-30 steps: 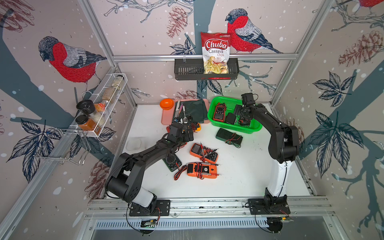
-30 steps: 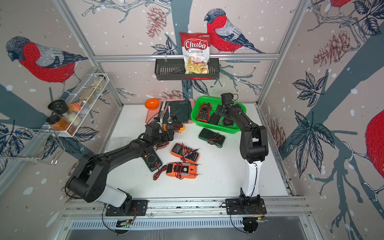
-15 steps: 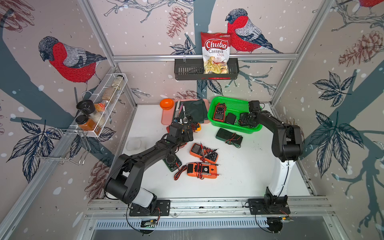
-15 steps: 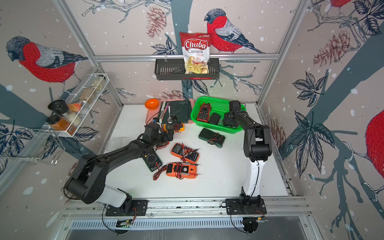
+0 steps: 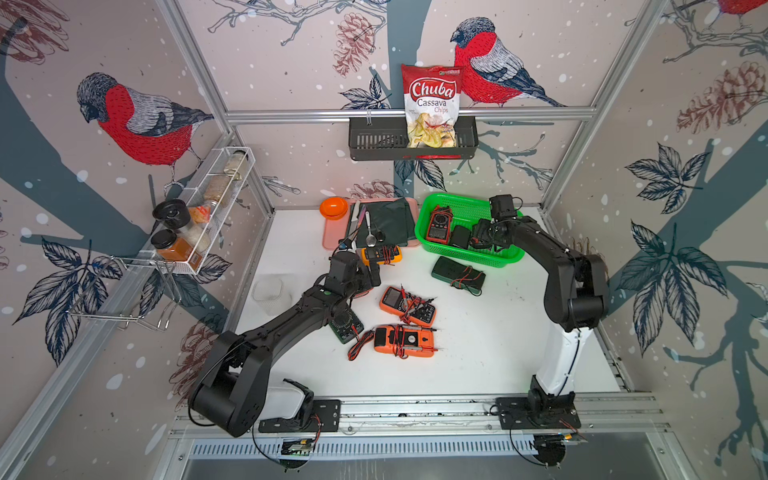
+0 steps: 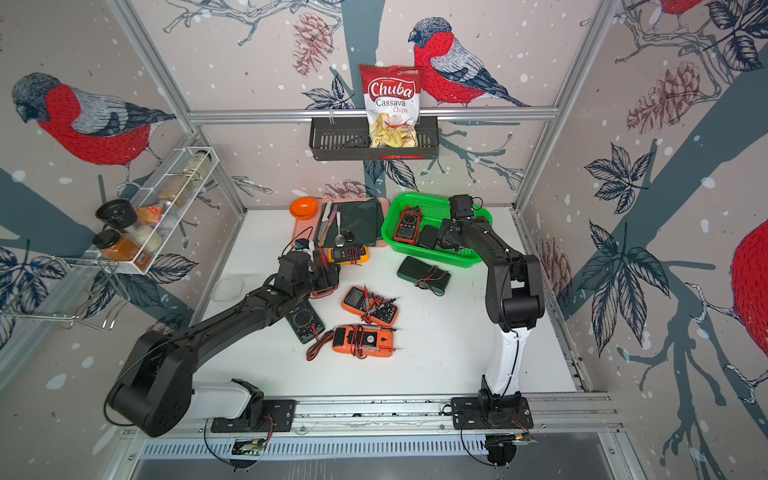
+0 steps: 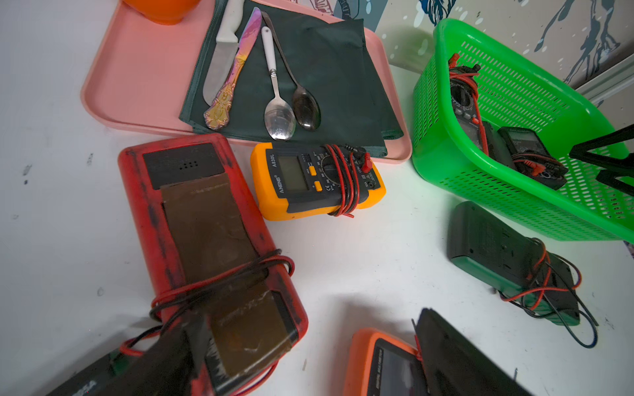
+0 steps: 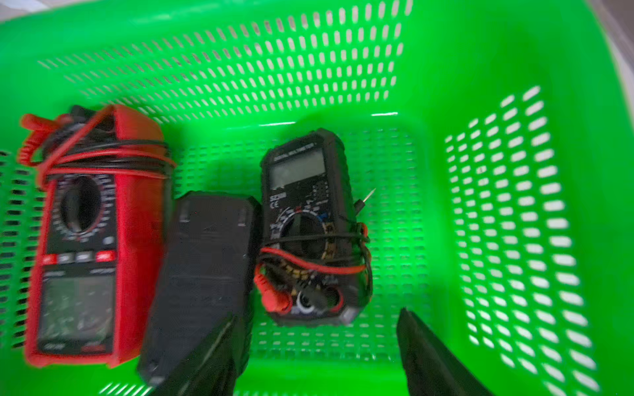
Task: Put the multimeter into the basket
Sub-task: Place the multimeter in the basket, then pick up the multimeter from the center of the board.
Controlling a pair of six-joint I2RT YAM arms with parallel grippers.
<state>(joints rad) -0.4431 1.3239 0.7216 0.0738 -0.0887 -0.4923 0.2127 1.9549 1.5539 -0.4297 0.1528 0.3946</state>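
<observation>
The green basket (image 5: 465, 205) (image 6: 390, 232) (image 8: 240, 68) (image 7: 514, 209) stands at the back right. In it lie a red multimeter (image 5: 438, 224) (image 8: 82, 240), a black face-down one (image 5: 460, 237) (image 8: 206, 274) and a black multimeter (image 8: 308, 223) wrapped in its leads. My right gripper (image 8: 317, 315) (image 5: 488, 239) hangs open over that last one, touching nothing. My left gripper (image 7: 308, 329) (image 5: 370, 276) is open low over the table. One of its fingers (image 7: 192, 343) overlaps the near end of a red face-down multimeter (image 7: 206, 240) (image 6: 322, 270).
Several more multimeters lie on the table: a yellow one (image 5: 380, 254) (image 7: 315, 181), two dark green ones (image 5: 457, 272), two orange ones (image 5: 407, 305) (image 5: 403, 340). A pink tray (image 5: 332, 237) with cutlery and an orange bowl (image 5: 333, 207) sit behind. A clear tub (image 5: 268, 291) is at the left.
The right arm has sunk lower and its gripper has shifted a little over the basket's right half. The jaws narrowed, then spread again. The left arm has drawn back a little.
</observation>
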